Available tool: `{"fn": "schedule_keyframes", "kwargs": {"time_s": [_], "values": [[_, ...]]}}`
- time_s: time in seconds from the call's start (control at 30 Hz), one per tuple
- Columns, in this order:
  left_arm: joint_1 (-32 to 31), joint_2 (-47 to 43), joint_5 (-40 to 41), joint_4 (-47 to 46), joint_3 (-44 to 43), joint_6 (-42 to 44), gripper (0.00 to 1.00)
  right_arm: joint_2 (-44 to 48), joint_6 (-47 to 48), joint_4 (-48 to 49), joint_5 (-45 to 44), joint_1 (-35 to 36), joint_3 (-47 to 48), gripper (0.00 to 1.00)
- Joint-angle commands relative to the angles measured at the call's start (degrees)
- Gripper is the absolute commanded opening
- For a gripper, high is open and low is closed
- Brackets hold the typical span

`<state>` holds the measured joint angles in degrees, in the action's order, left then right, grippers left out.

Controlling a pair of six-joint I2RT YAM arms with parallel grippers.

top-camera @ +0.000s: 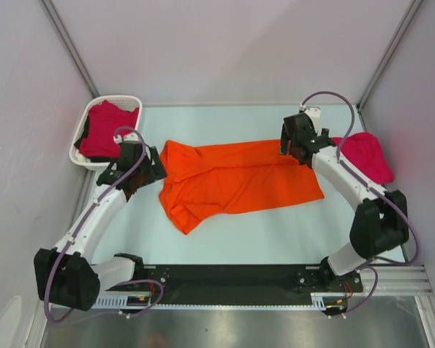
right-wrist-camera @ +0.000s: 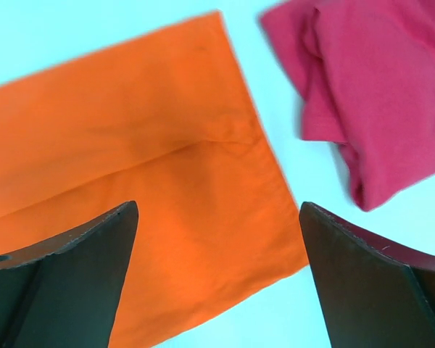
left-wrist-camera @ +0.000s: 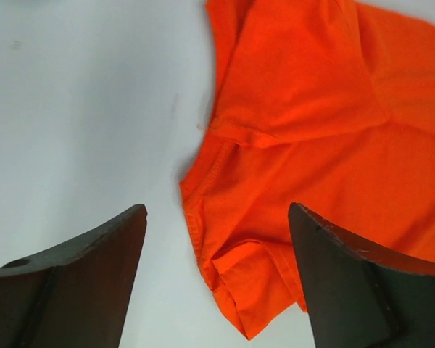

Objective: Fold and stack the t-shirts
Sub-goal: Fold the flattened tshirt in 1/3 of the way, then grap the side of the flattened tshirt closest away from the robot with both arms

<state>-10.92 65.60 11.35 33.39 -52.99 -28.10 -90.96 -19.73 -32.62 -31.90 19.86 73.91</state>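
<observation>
Top external view: counted one orange shirt [top-camera: 239, 181], laid across the middle of the table [top-camera: 275, 235], long side left to right, smoother at the right end, bunched and folded over at the left. Counted one pink shirt [top-camera: 366, 156] in a loose heap at the right edge of the table, near the orange shirt's right end. Counted one white basket [top-camera: 78, 141] at the far left corner, holding more pink cloth [top-camera: 105, 130]; number of shirts in that heap not tellable. Two arms, two claws. Left claw [top-camera: 158, 171] at the orange shirt's left end; right claw [top-camera: 293, 151] over its far right corner.

Left wrist view: left claw [left-wrist-camera: 217, 209] spread wide, nothing in the gap, nothing gripped. Below the gap, the orange shirt's [left-wrist-camera: 312, 145] rumpled edge, with a stitched hem and a folded flap; bare table on the left side. Contact with the cloth not tellable.

Right wrist view: right claw [right-wrist-camera: 217, 206] spread wide too, holding nothing. Under it, the orange shirt's [right-wrist-camera: 130, 145] hemmed right end, lying flat with one soft crease. Pink shirt [right-wrist-camera: 377, 87] up and to the right, crumpled, parted from the orange by a strip of bare table.
</observation>
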Motion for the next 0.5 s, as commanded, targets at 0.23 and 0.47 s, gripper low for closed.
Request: {"fn": "schedule_keyframes", "kwargs": {"time_s": [0.23,0.47], "values": [[-14.3,14.4,-4.5,-5.9,4.2,-4.1,0.70,5.3,0.4,2.1,10.1,4.3,-4.1,0.94],[-21.8,22.1,-2.3,-4.6,1.6,-4.6,0.70,7.5,0.5,2.4,11.3,1.9,-6.7,0.93]]}}
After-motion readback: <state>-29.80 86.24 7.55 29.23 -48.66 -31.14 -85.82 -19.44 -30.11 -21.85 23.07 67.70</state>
